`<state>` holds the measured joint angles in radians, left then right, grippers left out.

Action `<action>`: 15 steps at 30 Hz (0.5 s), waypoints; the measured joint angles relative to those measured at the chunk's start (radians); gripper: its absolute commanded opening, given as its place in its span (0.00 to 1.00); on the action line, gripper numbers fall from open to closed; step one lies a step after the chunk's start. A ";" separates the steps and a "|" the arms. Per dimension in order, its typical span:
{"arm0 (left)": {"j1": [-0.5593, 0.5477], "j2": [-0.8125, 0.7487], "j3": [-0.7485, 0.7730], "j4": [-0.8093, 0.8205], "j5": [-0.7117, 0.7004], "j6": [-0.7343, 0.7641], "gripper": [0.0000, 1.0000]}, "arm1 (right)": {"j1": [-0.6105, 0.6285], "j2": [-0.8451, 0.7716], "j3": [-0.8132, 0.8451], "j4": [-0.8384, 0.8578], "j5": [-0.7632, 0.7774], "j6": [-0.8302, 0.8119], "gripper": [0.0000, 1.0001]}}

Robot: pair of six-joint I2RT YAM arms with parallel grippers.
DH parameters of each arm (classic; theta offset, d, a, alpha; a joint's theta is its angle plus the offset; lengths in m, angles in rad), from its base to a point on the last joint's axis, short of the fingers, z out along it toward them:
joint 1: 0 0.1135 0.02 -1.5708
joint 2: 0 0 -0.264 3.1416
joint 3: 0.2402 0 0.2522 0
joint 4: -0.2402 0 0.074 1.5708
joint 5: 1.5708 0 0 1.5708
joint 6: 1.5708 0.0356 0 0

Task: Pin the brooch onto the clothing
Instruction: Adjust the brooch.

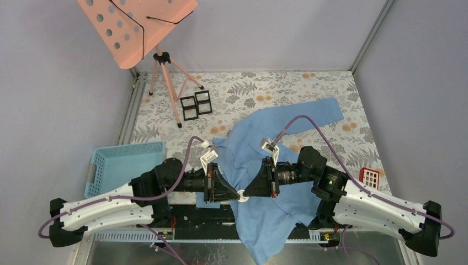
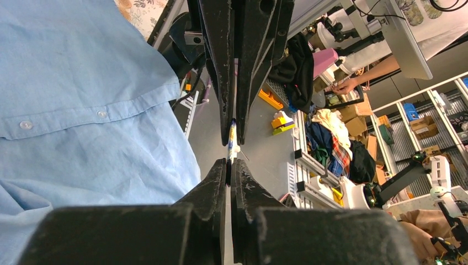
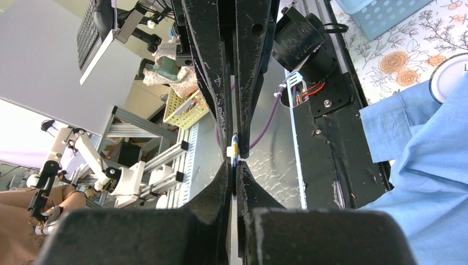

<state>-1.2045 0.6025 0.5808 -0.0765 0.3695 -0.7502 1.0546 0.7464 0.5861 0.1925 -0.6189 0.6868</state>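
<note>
At the near edge of the table point(image 1: 331, 88) the two arms meet nose to nose; the left gripper point(image 2: 229, 164) has its fingers pressed together, and the right gripper point(image 3: 235, 168) is clenched in the same way. Between their tips sits the brooch point(image 1: 241, 195), a small white disc from above and only a thin edge in both wrist views. Each gripper appears to pinch one side of it, though with the disc edge-on I cannot be sure how much of it the left fingers actually have. Whether its pin stands open or closed is too small to tell.

The brooch is held up off the cloth, touching only the fingertips; it is not fastened to anything, so I judge the pinning itself not yet begun. What is left, as I read it, is to free the pin if it is closed, bring it down to the fabric, pass it through and close the clasp.

Just beneath and beyond the grippers lies the shirt point(image 1: 276, 132), light blue and rumpled; its lower part hangs over the near edge and a sleeve reaches toward the far right. In the left wrist view its buttoned front lies just beside the fingers.

Further left stands a light blue basket point(image 1: 118, 160), well apart from the brooch.
</note>
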 measured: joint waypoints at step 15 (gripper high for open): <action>0.000 -0.093 0.027 -0.425 -0.431 0.008 0.00 | 0.000 -0.089 0.002 -0.205 0.327 -0.095 0.71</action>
<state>-1.2041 0.5091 0.6079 -0.5014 -0.0612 -0.7422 1.0546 0.6575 0.5884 -0.0128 -0.2916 0.5919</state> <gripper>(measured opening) 0.033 0.705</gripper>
